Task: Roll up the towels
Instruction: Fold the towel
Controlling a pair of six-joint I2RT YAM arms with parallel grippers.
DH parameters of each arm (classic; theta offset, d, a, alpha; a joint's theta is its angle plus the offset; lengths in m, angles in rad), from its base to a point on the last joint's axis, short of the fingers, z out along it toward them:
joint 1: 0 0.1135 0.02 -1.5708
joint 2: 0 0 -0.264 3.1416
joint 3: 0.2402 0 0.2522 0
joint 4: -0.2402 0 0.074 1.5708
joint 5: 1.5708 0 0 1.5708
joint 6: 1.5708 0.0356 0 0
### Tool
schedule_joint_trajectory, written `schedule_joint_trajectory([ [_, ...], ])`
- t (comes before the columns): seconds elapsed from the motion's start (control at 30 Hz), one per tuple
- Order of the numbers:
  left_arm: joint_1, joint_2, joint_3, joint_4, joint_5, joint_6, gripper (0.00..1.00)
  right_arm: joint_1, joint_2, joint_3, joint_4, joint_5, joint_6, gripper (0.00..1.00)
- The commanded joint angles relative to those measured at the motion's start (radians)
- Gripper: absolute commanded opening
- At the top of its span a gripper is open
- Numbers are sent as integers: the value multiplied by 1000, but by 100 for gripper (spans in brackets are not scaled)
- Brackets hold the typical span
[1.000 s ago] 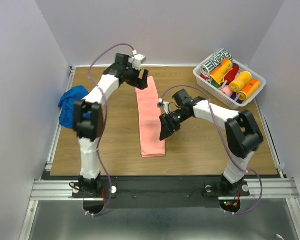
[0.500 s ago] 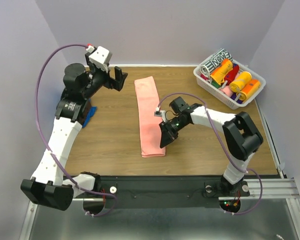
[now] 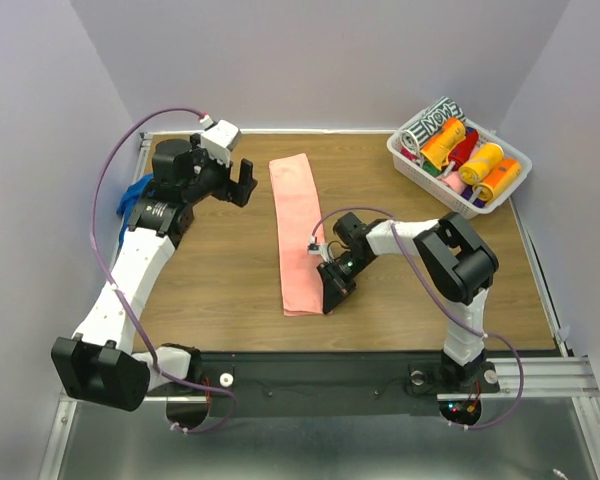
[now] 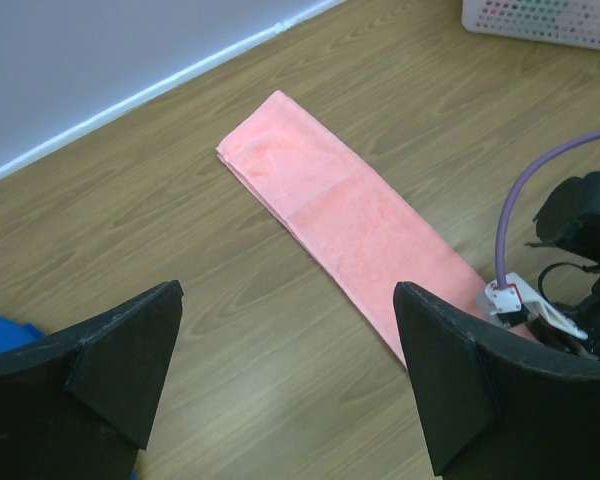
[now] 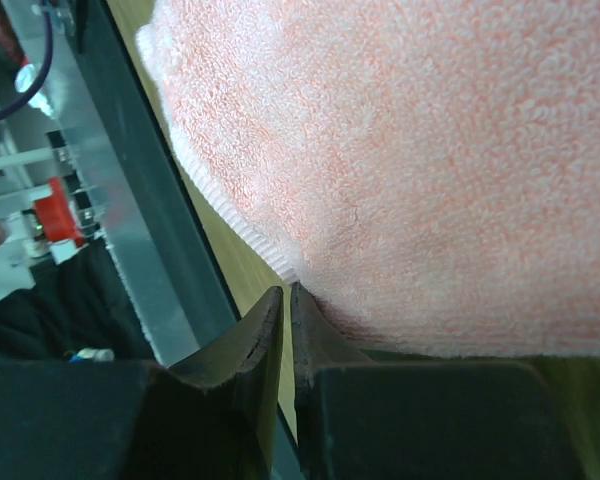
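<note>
The right hand (image 5: 285,300) is pinched shut on the near hem of the long salmon-pink terry towel (image 3: 298,230). The left hand (image 4: 290,350) hangs open. Best to roll it tightly, keeping the edges aligned.

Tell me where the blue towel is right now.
Top view: the blue towel lies bunched at the far-left edge of the table, partly hidden behind the left arm, well left of the pink towel.

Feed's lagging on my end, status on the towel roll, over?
Left end effector open, above table. Right end effector nearly shut at near edge of pink towel, grip unconfirmed. Blue towel bunched far left. Nothing in the way.
</note>
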Motion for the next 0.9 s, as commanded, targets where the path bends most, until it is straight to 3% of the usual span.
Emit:
schedule_joint_trajectory([
  [0.0,5,-57,-4,-96,133,97,99,9,24,-21,26,56,-43,14],
  [0.13,-55,-132,-91,-187,192,273,99,9,-2,17,23,20,-35,18],
  [0.23,-185,-221,-218,-256,65,470,98,9,-84,74,20,-47,-4,26],
  [0.37,-320,-367,-439,-307,-40,596,92,8,-177,129,18,-115,58,60],
  [0.5,-458,-407,-575,-293,-145,599,82,6,-216,154,20,-86,79,73],
  [0.63,-579,-343,-657,-162,-250,545,72,-29,-182,166,18,-21,82,73],
  [0.77,-716,-243,-673,-36,-293,499,70,-31,-112,179,15,-12,82,58],
  [0.87,-777,-205,-685,44,-318,507,70,-41,-84,188,15,-27,83,57],
])
